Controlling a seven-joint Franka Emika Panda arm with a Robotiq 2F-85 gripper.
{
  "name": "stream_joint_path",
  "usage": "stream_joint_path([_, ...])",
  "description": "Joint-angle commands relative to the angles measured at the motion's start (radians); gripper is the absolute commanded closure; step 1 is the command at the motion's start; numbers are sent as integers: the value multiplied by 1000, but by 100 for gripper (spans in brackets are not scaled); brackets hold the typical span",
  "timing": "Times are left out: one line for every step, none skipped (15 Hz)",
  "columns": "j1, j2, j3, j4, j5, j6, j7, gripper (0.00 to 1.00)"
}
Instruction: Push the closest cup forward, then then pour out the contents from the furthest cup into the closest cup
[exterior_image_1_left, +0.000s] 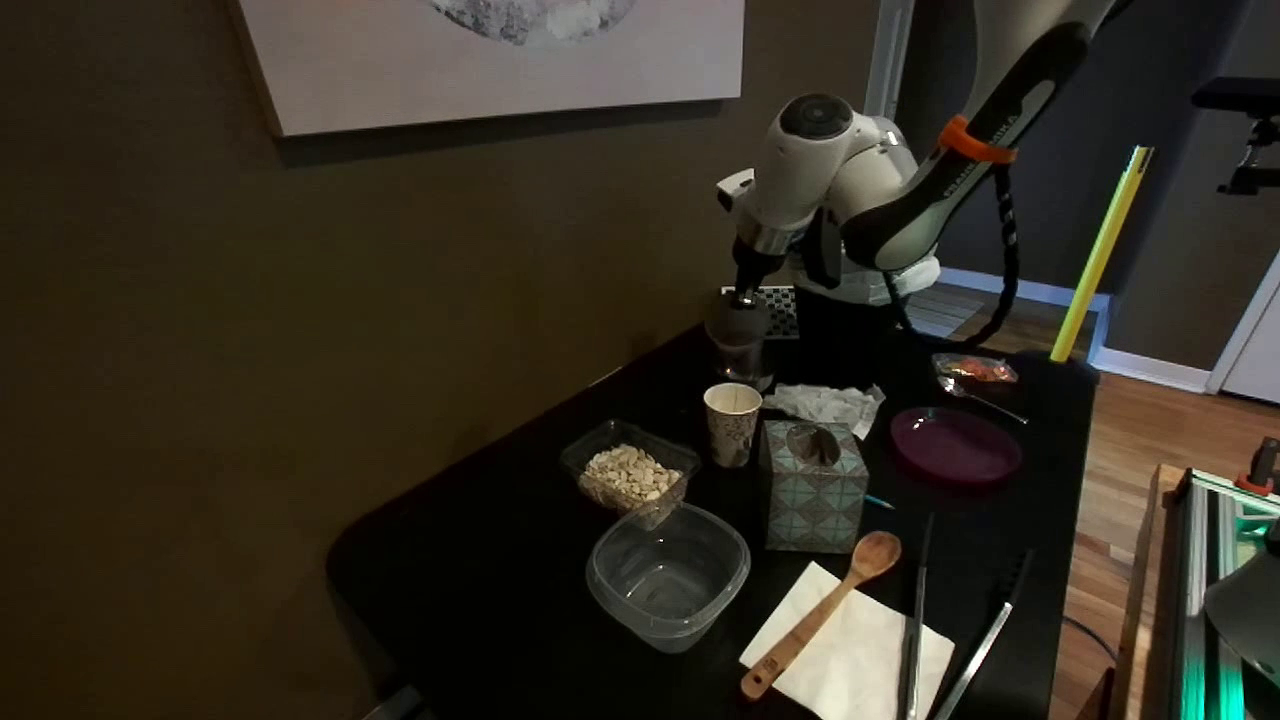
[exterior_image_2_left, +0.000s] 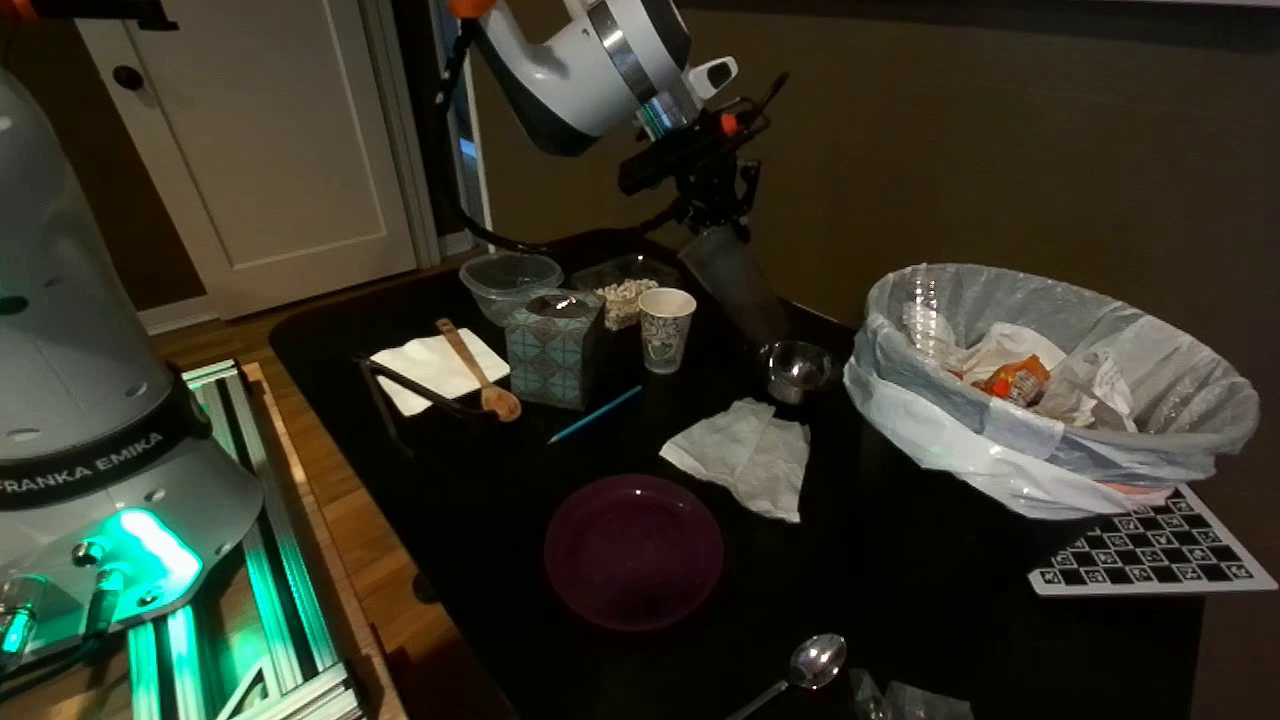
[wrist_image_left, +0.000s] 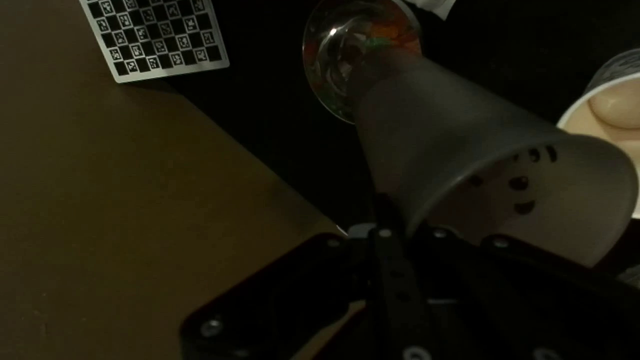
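Note:
A translucent frosted cup (exterior_image_2_left: 735, 285) is tilted, its rim held by my gripper (exterior_image_2_left: 722, 228). In the wrist view my gripper (wrist_image_left: 395, 215) is shut on the rim of this cup (wrist_image_left: 425, 120); several dark spots show inside it, and I cannot tell whether they are loose. Its base is above or against a small shiny round vessel (wrist_image_left: 325, 75), which also shows in an exterior view (exterior_image_2_left: 797, 372); contact is unclear. A patterned paper cup (exterior_image_1_left: 731, 430) stands upright nearby. It shows at the right edge of the wrist view (wrist_image_left: 617, 70) with a pale rounded shape inside.
A tissue box (exterior_image_1_left: 815, 490), a tub of pale flakes (exterior_image_1_left: 630, 475) and a clear container (exterior_image_1_left: 668, 580) stand near the paper cup. A lined trash bin (exterior_image_2_left: 1000, 450), crumpled napkin (exterior_image_2_left: 745, 455), purple plate (exterior_image_2_left: 634, 552) and wooden spoon (exterior_image_1_left: 825, 615) are also around. The wall runs close behind the gripper.

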Motion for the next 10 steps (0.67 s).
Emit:
stream_joint_path([59,-2,-52,17,-154,-7,154,99])
stream_joint_path([68,-2,-58,19,-193,-9,192,99])
stream_joint_path([77,-1,-65,21,-233,-9,236,99])
stream_joint_path([83,-1,-68,20,-268,-13,271,99])
stream_joint_path([91,-1,-72,20,-309,-16,311,99])
stream_joint_path([95,-2,-74,19,-341,-20,341,99])
stream_joint_path([101,-4,-76,19,-381,-25,377,99])
stream_joint_path([106,-6,-77,19,-422,-31,410,99])
stream_joint_path([109,-7,-77,18,-458,-37,440,99])
stream_joint_path([111,-7,-75,15,-488,-42,466,99])
